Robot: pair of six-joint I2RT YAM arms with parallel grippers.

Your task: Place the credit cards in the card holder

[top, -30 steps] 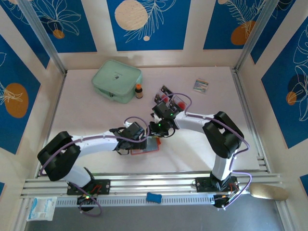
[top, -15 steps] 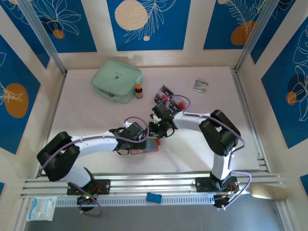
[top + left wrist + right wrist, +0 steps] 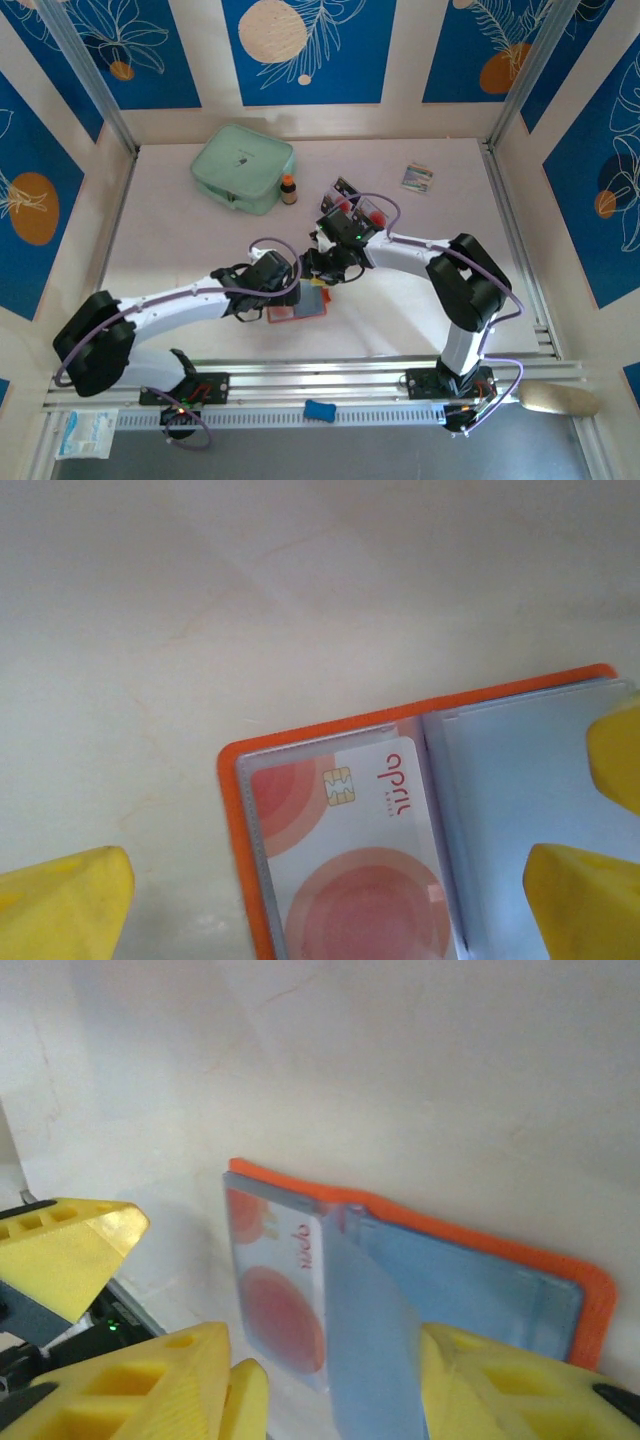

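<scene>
Straddling card holder [image 3: 480,1246] flap, R tool [image 3: 340,1380] part-open; L tool [image 3: 328,872] wide.

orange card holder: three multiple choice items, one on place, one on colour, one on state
1. Where is the squarish orange-red card holder? A on the mint pouch; B on the white table by the left tool and right tool; C on the rail.
2. Round marks on the pale thin card inside: A blue; B green; C red.
3. The holder is: A lying open; B snapped shut; C standing on edge.
B, table around it; C, left wrist view shows red circles; A, both inner halves show.
</scene>
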